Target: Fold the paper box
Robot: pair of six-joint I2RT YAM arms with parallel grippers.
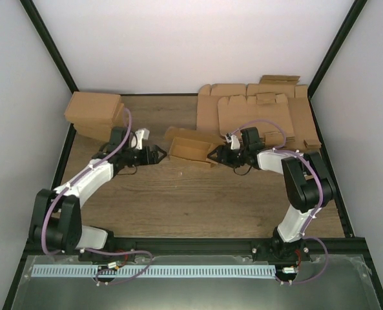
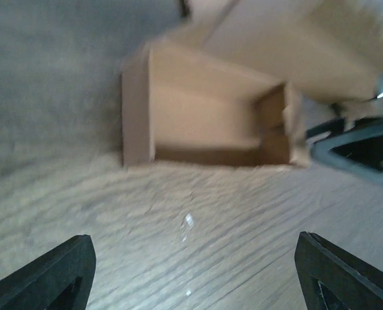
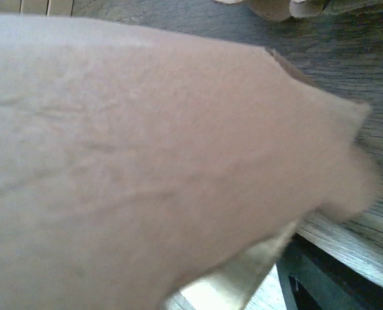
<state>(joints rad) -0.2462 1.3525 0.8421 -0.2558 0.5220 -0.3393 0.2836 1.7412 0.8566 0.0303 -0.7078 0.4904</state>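
Note:
The paper box [image 1: 190, 150] lies mid-table as a half-folded shallow tray with raised walls and loose flaps. In the left wrist view it [image 2: 204, 123] shows as an open tray ahead of my fingers. My left gripper [image 1: 159, 155] is open and empty, just left of the box and not touching it. My right gripper [image 1: 216, 155] is at the box's right end. A cardboard flap [image 3: 146, 148] fills the right wrist view. Only one right finger [image 3: 327, 278] shows, set far out to the side, so the jaws stand open. The right gripper also shows in the left wrist view [image 2: 356, 145].
A group of folded brown boxes [image 1: 94, 115] stands at the back left. Several overlapping flat cardboard sheets [image 1: 262, 110] lie at the back right, behind the right arm. Black frame rails [image 1: 178, 245] edge the wooden table [image 1: 197, 200].

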